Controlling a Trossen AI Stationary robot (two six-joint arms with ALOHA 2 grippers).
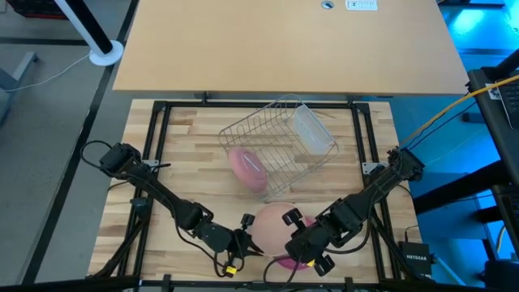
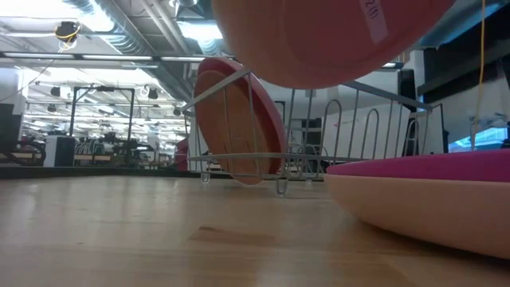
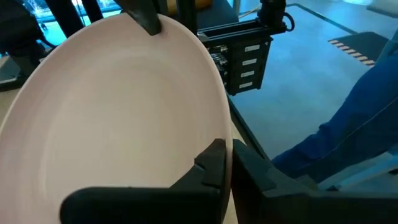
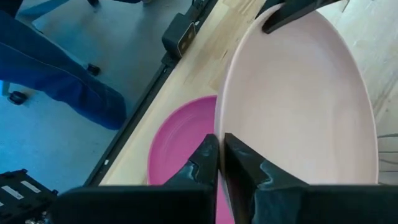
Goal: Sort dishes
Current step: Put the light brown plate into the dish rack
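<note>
The pale peach plate is held up between both grippers near the table's near edge. It also shows at the top of the low view. My left gripper is shut on its left rim and my right gripper on its right rim. The magenta-pink plate lies flat on the table beneath it, partly hidden. The pink plate stands on edge in the silver wire rack, leaning on its wires. My left gripper pinches the peach plate's rim between its two fingers, coming from the table's left. The plate is lifted clear of the table. My right gripper pinches the opposite rim between its two fingers, coming from the table's right. The plate hangs clear above the magenta-pink plate.
A clear plastic container lies in the right part of the rack. A person's legs in blue trousers stand just beyond the table's near edge. A light wooden desk adjoins the far edge.
</note>
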